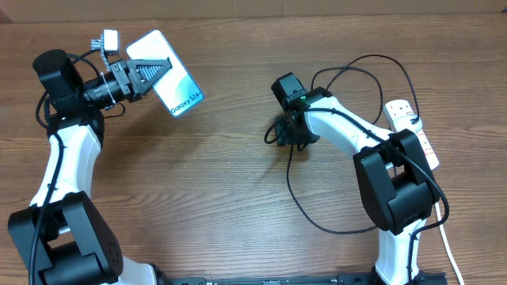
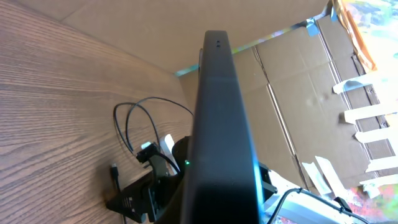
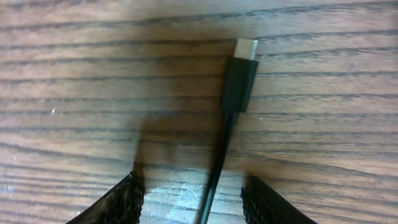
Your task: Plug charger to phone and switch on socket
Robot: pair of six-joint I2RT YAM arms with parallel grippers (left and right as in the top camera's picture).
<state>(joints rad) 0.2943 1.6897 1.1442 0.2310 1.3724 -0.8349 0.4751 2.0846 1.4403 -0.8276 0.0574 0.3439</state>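
Overhead view: one phone (image 1: 181, 89), upper left of frame, screen up and reading "Galaxy S24", long axis running from upper left to lower right; clenched across its upper-left end by the left pincer (image 1: 162, 67), so the phone is grasped. One charger (image 1: 372, 56), a thin black cable looping over the counter (image 1: 222, 182) from right of centre down toward the lower right; its plug end lies under the right pincer (image 1: 285, 131), which points down at the counter. One socket (image 1: 402, 112), white, at the right edge, long axis from upper left to lower right, partly hidden by the right arm, with one white cord (image 1: 446, 245) trailing to the lower right. Left wrist view: phone (image 2: 221, 124) seen edge-on, dark, long axis from bottom to top of frame; charger (image 2: 115, 173) at lower left on the counter; cardboard boxes (image 2: 298, 81) behind. Right wrist view: charger (image 3: 239, 81) flat on the counter, metal tip toward the top of frame, cable running down between the two fingers (image 3: 124, 199); right pincer (image 3: 193, 183) released, jaws apart, grasping nothing.
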